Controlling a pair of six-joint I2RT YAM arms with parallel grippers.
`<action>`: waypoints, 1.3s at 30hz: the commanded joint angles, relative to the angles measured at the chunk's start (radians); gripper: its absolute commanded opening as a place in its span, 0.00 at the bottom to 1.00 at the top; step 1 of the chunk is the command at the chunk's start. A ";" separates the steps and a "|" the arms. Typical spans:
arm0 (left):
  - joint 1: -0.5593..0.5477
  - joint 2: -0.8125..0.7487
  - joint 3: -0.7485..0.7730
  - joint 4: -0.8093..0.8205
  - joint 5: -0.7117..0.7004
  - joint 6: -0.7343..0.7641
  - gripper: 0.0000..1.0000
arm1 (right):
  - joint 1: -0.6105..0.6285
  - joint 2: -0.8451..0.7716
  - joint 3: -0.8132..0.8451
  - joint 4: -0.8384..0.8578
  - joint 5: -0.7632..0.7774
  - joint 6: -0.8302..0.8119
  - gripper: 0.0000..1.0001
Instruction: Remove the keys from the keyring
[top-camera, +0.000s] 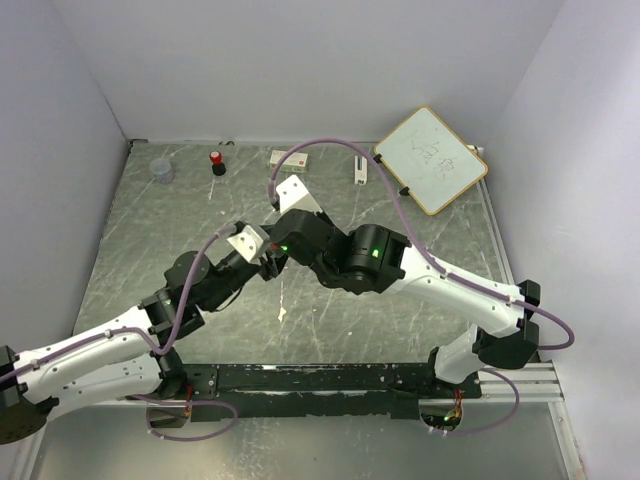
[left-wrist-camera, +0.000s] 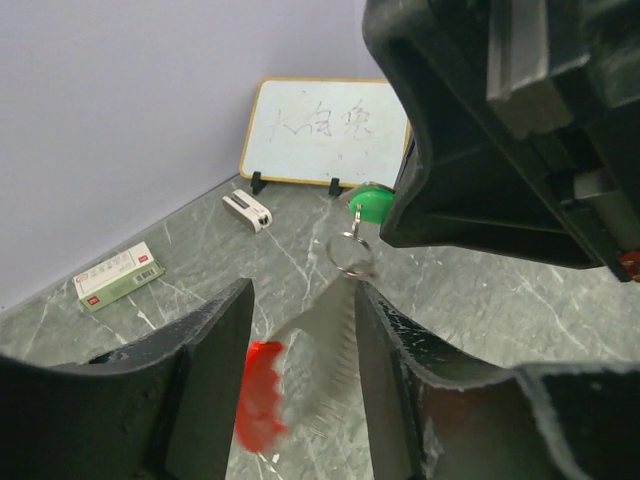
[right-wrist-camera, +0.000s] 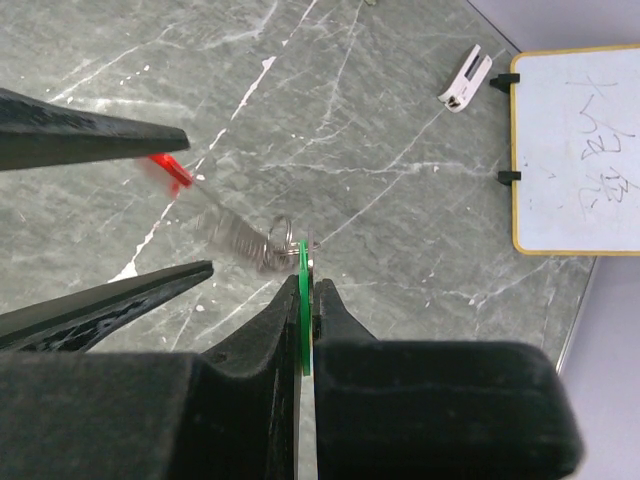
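Note:
My right gripper (right-wrist-camera: 305, 285) is shut on the green key (right-wrist-camera: 303, 300), pinching its flat head edge-on above the table. The silver keyring (right-wrist-camera: 278, 238) hangs from it. The red key (right-wrist-camera: 172, 168) sticks out from the ring, blurred. In the left wrist view the red key (left-wrist-camera: 260, 395) and its toothed blade lie between the spread fingers of my open left gripper (left-wrist-camera: 305, 295). The blade is close to the right finger (left-wrist-camera: 385, 350). The keyring (left-wrist-camera: 350, 255) and green key (left-wrist-camera: 372, 205) show beyond, under the right gripper's body (left-wrist-camera: 500, 130). From above, both grippers meet mid-table (top-camera: 272, 252).
A whiteboard (top-camera: 430, 158) leans at the back right. A small white clip-like item (top-camera: 360, 168) and a white box (top-camera: 290, 157) lie along the back wall. A red-capped bottle (top-camera: 217, 162) and a clear cup (top-camera: 161, 171) stand at the back left.

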 joint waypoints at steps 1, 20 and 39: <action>0.000 0.038 0.011 0.048 0.028 0.010 0.53 | 0.005 -0.029 0.005 0.025 0.019 -0.008 0.00; 0.001 0.060 -0.082 0.291 -0.058 0.079 0.57 | 0.012 -0.050 -0.026 0.045 0.009 -0.022 0.00; 0.001 0.095 -0.089 0.299 -0.030 0.081 0.66 | 0.021 -0.051 -0.030 0.041 0.016 -0.019 0.00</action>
